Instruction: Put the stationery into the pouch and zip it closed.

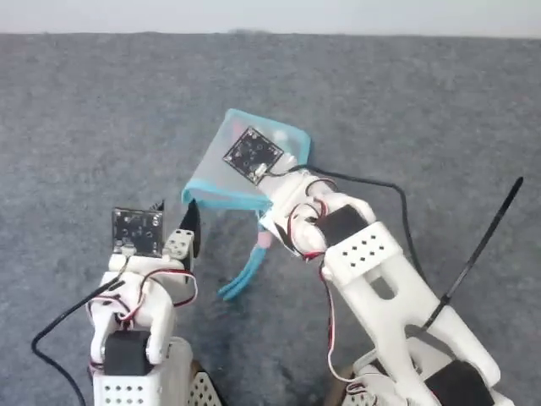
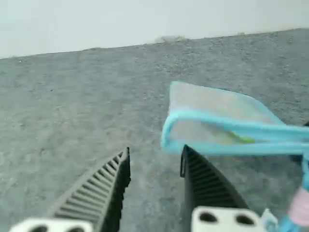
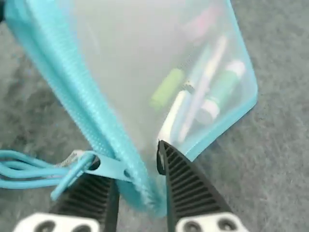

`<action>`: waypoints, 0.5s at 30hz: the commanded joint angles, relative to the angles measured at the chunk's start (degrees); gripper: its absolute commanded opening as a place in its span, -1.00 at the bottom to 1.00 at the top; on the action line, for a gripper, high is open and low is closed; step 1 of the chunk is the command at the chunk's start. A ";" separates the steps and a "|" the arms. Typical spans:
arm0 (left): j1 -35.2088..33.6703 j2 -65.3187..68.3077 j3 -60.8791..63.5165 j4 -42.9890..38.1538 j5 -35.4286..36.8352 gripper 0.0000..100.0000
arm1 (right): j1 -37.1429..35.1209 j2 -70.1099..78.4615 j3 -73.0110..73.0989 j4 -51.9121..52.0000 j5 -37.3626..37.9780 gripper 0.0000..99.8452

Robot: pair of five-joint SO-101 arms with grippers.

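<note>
A translucent pouch (image 1: 221, 173) with teal trim is held up off the grey mat by one end. My right gripper (image 1: 272, 216) is shut on its zipper edge (image 3: 96, 121), right beside the teal zipper pull (image 3: 108, 166). Green, white and pink stationery (image 3: 203, 96) lies inside the pouch, at the side near the fingers. A teal cord (image 1: 245, 271) hangs from the pull down to the mat. My left gripper (image 2: 154, 157) stands open and empty just short of the pouch's free corner (image 2: 169, 133), near the mat (image 1: 177, 222).
Grey carpet-like mat (image 1: 84, 127) covers the whole table, with a pale wall strip along the far edge. A black cable (image 1: 397, 211) and a cable tie (image 1: 490, 228) trail from the right arm.
</note>
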 commanded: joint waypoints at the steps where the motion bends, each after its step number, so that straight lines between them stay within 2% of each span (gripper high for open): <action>1: -1.67 -0.09 -6.73 4.92 -0.53 -0.65 | 2.42 0.04 -3.34 -2.07 -3.60 -0.99; 4: 1.49 -0.09 -7.25 6.51 -2.02 -0.65 | 2.24 -0.04 -3.43 -2.51 -4.84 -0.99; 11: 17.32 0.18 -0.57 2.90 -8.35 -0.64 | 1.63 -0.66 -4.92 0.31 -6.24 -0.99; 15: 20.22 0.18 1.98 0.26 -8.70 -0.56 | -1.27 -0.66 -4.84 2.15 -6.33 -0.99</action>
